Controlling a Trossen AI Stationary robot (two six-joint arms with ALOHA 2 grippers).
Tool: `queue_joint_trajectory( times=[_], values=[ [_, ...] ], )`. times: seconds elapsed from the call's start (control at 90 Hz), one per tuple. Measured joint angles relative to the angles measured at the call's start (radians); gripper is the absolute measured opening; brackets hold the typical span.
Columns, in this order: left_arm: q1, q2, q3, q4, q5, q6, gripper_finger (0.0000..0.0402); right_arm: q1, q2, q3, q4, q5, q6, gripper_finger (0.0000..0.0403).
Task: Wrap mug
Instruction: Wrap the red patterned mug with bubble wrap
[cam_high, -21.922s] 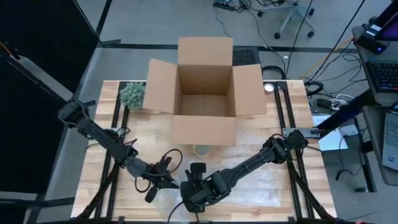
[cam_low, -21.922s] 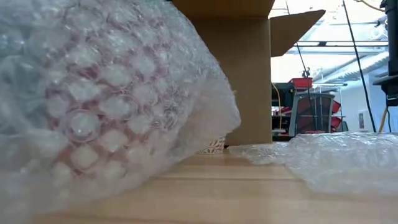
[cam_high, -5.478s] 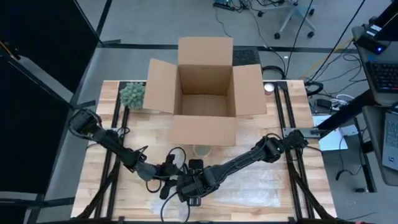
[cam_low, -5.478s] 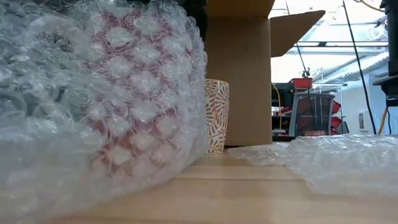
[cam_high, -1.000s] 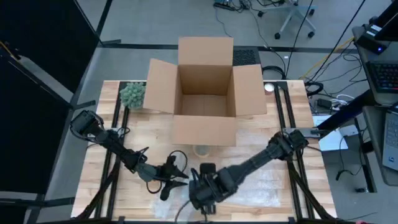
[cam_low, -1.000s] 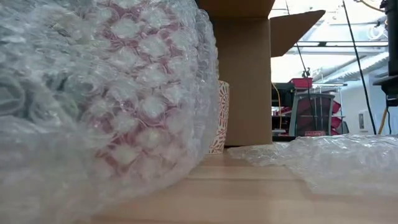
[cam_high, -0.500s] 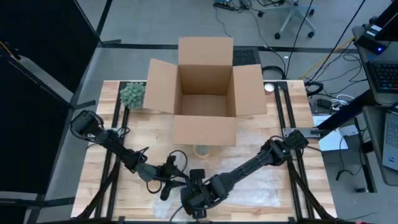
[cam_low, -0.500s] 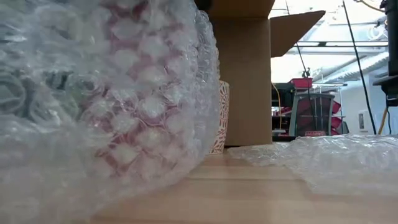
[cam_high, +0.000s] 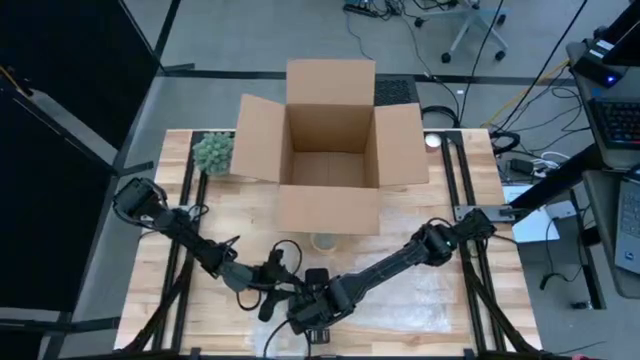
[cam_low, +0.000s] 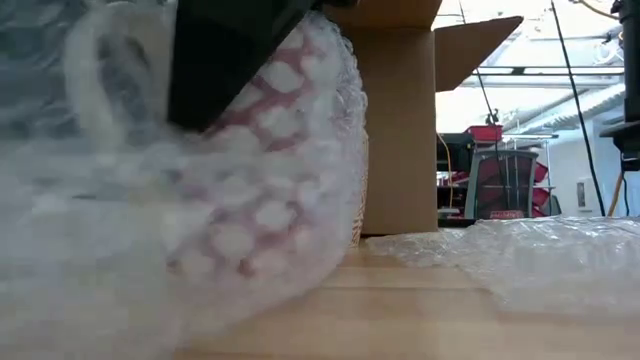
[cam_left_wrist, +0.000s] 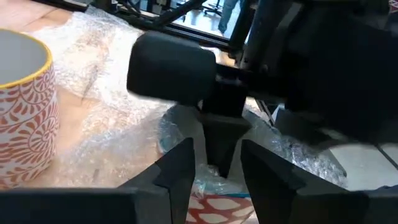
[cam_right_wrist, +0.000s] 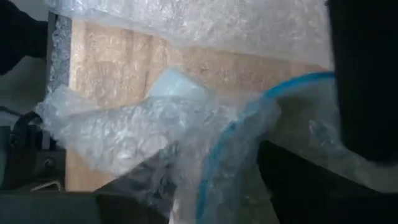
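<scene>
mug (cam_low: 270, 190), swathed in bubble wrap (cam_low: 150, 270), lies near the front edge of the surface (cam_high: 180, 300). left gripper (cam_high: 272, 283) and right gripper (cam_high: 308, 312) meet over it; left jaws slightly parted beside the bundle; right jaws' state cannot be told. second patterned mug (cam_left_wrist: 25, 112) stands upright nearby.

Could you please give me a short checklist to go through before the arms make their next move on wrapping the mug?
1. Bubble wrap covers the mug being wrapped: ok in the low view; its blue rim shows through in the right wrist view.
2. Left gripper at the bundle: ok, jaws open on either side of the right arm's tip.
3. Right gripper grip on the wrap: cannot tell.
4. Second mug stands clear and upright: ok.
5. Box open to receive the mug: ok.
6. Spare bubble wrap sheet lies flat to the side: ok.
</scene>
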Motion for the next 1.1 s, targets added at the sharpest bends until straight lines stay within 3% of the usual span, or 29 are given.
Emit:
queue_joint_trajectory(
  times=[0.344,0.678,1.1],
  values=[
    [0.0,0.0,0.001,0.0,0.0,0.001,0.0125,0.019,-0.103,0.004,-0.009,-0.013,0.003,0.0196],
    [0.0,0.001,0.002,0.004,0.005,-0.001,0.0125,0.014,0.025,-0.02,0.005,0.015,-0.005,0.0196],
    [0.0,0.0,0.0,0.001,-0.005,0.0,0.0125,0.014,-0.063,0.024,-0.029,-0.022,-0.005,0.0196]
  ],
)
